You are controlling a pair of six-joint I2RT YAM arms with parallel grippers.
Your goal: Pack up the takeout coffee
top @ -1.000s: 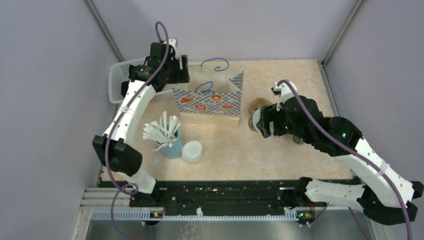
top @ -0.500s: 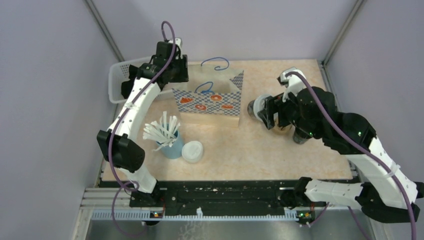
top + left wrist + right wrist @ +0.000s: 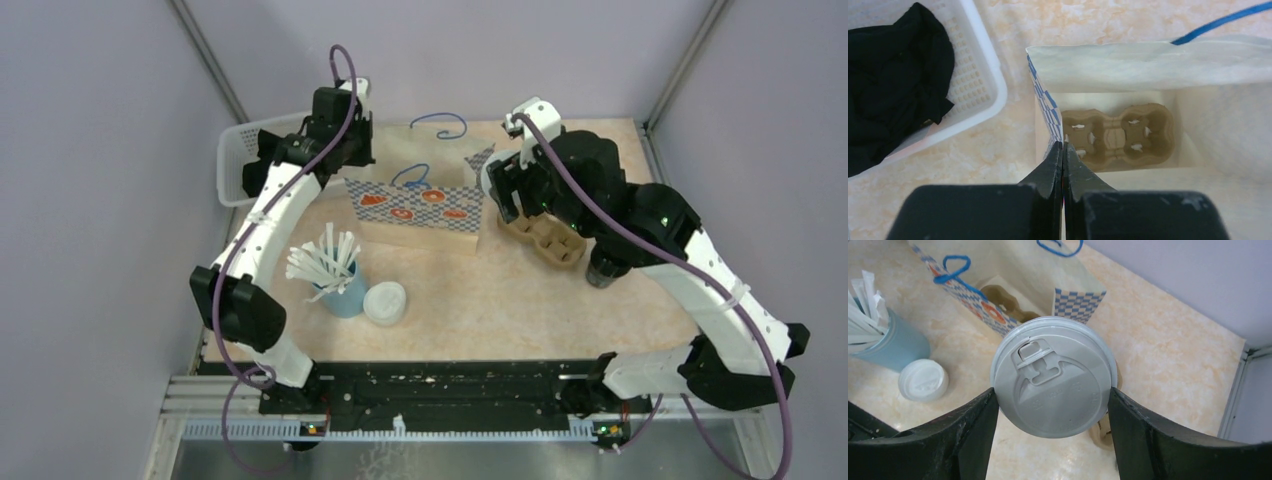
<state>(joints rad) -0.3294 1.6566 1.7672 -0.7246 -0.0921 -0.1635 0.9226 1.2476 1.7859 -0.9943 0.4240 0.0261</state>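
Takeout coffee now up beside paper bag, clamped in right gripper; left gripper just pinched shut on bag rim; insertion next.

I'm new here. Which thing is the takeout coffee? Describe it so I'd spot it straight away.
Find the paper bag with blue handles in the middle. Just right of it, the right claw holds the coffee cup. Its mark is the round grey lid it wears; the only other lid, a white lid, lies loose by the blue cup of straws.
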